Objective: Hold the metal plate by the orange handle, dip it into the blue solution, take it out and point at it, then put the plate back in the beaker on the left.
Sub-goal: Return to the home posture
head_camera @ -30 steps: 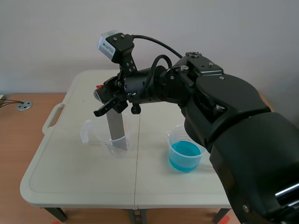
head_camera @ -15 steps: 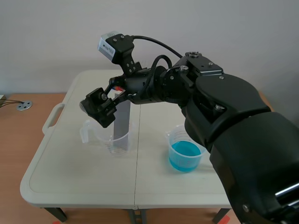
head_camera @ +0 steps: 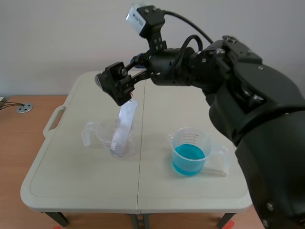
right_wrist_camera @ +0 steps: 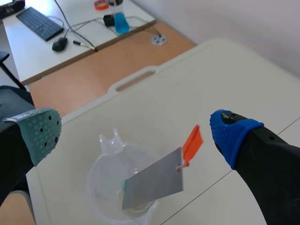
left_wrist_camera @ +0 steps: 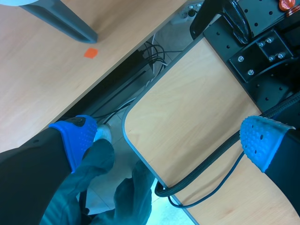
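Hovering at 12 o'clock over the metal plate [right_wrist_camera: 154,183], right gripper [right_wrist_camera: 136,135] agape, empty; plate leaning in left beaker [right_wrist_camera: 101,187]; return apparently done; next, withdraw clear.

The cream table [head_camera: 71,176] carries two clear plastic beakers, well apart. The left beaker [head_camera: 100,137] stands left of the centre seam, and the right beaker [head_camera: 190,140] holds blue solution [head_camera: 189,161].
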